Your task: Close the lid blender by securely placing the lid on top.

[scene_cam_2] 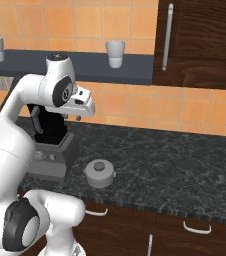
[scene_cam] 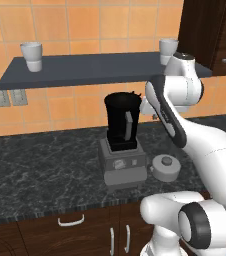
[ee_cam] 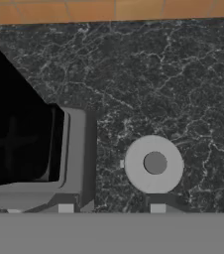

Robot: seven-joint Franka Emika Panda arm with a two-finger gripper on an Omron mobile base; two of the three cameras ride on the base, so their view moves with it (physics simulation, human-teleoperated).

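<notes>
Lid [ee_cam: 153, 163] lies flat on desk [ee_cam: 183, 89] below claw [ee_cam: 111, 208], blender [ee_cam: 20, 144] beside. Likely rigid, light; pinch central knob. Claw spread, empty.

Black jar on the blender [scene_cam: 120, 125], with a grey strip and a grey box base. Plain grey lid [scene_cam: 165, 167]. Black surface [scene_cam: 45, 165] with thin white squiggly lines like stone. Orange square tiles on the wall [scene_cam: 85, 25]. Dark grey shelf [scene_cam: 85, 70], white cups [scene_cam: 32, 56]. Dark brown cupboards [scene_cam_2: 200, 40] with pale handles
</notes>
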